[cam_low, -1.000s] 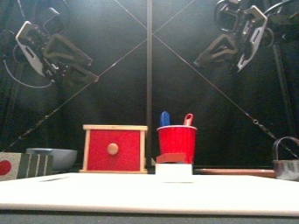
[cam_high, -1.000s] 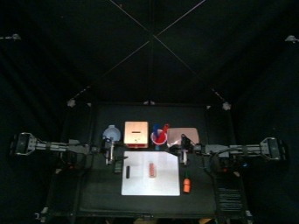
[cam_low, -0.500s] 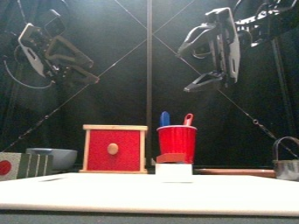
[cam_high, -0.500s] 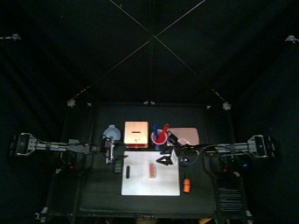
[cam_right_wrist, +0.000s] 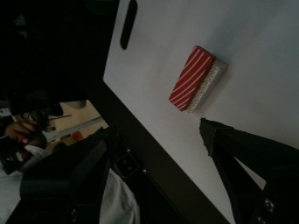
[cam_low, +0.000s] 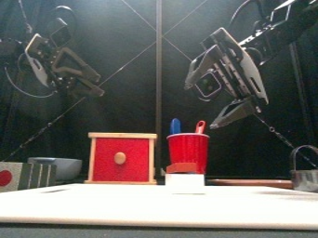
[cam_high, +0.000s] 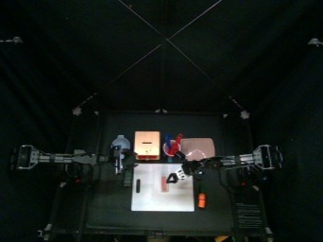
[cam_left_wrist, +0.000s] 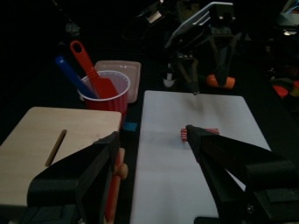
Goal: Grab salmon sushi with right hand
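While the top view reduces the salmon sushi (cam_high: 168, 185) to a small pink sliver on the white mat (cam_high: 149, 198), the right wrist view resolves its striped top. The right hand (cam_high: 180, 174) hovers above the mat with jaws spread wide, holding nothing.

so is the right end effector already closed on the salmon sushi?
No: the right end effector is open, and the salmon sushi lies untouched on the white mat beyond its jaws.
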Controlling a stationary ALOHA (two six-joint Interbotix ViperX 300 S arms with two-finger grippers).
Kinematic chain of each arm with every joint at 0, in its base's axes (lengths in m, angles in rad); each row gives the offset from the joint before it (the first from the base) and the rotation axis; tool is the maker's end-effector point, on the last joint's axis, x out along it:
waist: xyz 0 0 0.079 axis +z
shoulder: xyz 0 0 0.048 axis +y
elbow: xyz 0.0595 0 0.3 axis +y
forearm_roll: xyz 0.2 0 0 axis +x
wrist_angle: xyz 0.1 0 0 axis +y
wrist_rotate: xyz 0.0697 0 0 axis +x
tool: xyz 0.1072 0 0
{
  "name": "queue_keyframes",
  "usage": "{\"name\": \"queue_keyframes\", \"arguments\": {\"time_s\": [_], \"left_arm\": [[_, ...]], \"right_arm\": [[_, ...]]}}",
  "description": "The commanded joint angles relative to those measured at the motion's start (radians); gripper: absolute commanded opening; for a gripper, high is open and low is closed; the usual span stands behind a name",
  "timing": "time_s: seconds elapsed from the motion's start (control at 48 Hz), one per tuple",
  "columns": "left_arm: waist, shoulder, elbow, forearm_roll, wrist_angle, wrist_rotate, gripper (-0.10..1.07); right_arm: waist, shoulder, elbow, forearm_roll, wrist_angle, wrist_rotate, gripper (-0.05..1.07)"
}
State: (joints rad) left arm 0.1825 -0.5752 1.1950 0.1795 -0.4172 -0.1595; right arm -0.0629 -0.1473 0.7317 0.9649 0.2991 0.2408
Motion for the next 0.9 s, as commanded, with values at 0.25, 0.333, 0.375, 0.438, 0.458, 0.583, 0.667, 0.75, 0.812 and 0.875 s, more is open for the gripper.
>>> {"name": "queue_keyframes", "arguments": {"time_s": [0.25, 0.333, 0.375, 0.438, 0.458, 0.583, 0.667, 0.75, 0.812, 0.875], "left_arm": [[0.023, 0.0, -0.026, 0.003, 0.011, 0.003, 0.94], [0.029, 0.0, -0.026, 0.005, 0.011, 0.003, 0.94], [0.031, 0.0, -0.025, 0.005, 0.009, 0.003, 0.94], [0.034, 0.0, -0.025, 0.006, 0.011, 0.003, 0.94], [0.035, -0.002, -0.023, 0.005, 0.011, 0.003, 0.94], [0.043, 0.0, -0.021, 0.006, 0.011, 0.005, 0.94], [0.049, -0.002, -0.018, 0.006, 0.014, 0.003, 0.94], [0.049, -0.002, -0.018, 0.003, 0.025, 0.002, 0.94], [0.049, -0.002, -0.018, 0.003, 0.031, 0.002, 0.94], [0.051, -0.002, -0.018, 0.003, 0.034, 0.002, 0.94]], "right_arm": [[-0.003, 0.08, -0.138, -0.348, 0.126, 0.383, 1.01], [-0.002, 0.109, -0.193, -0.489, 0.176, 0.517, 1.01], [0.005, 0.126, -0.229, -0.578, 0.209, 0.603, 1.01], [0.008, 0.15, -0.267, -0.678, 0.259, 0.703, 1.01], [0.011, 0.158, -0.279, -0.707, 0.276, 0.735, 1.01], [0.038, 0.209, -0.345, -0.857, 0.339, 0.888, 1.01], [0.051, 0.241, -0.37, -0.908, 0.341, 0.942, 1.01], [0.069, 0.275, -0.387, -0.9, 0.342, 0.969, 1.01], [0.078, 0.293, -0.397, -0.888, 0.339, 0.986, 1.01], [0.089, 0.313, -0.408, -0.874, 0.342, 1.003, 1.01]]}}
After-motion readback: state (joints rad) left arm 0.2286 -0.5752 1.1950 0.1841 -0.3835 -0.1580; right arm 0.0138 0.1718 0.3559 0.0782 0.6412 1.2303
